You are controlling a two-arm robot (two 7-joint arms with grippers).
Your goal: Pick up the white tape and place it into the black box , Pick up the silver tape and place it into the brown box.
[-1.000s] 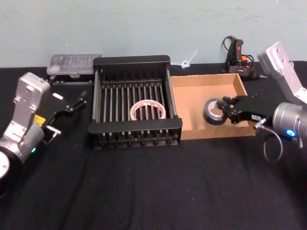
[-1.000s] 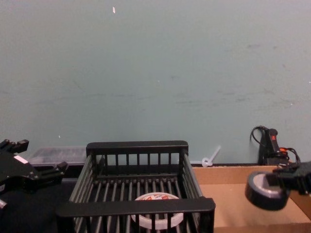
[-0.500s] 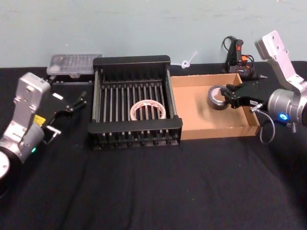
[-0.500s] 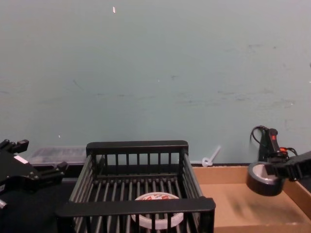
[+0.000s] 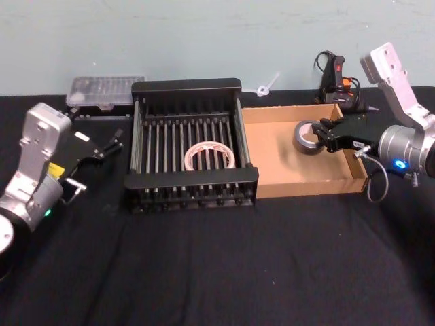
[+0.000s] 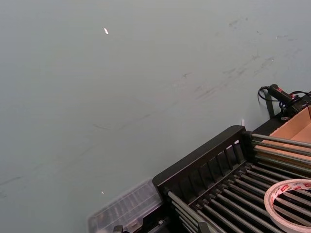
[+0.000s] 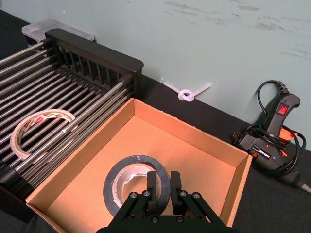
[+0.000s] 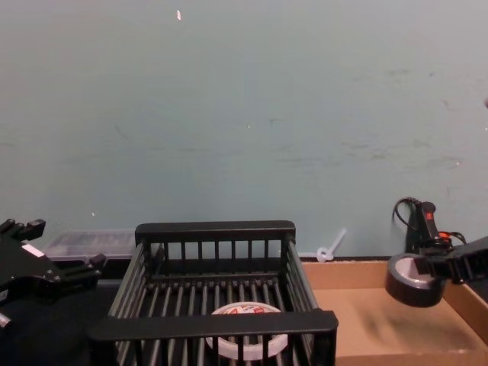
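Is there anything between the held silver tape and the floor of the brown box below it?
Nothing visible. The right gripper is shut on the silver tape, holding it above the brown box. The cardboard floor under the roll looks bare. The white tape lies in the black box.

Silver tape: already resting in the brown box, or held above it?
Held above it. The right gripper pinches the silver tape over the brown box; the chest view shows it clear of the floor.
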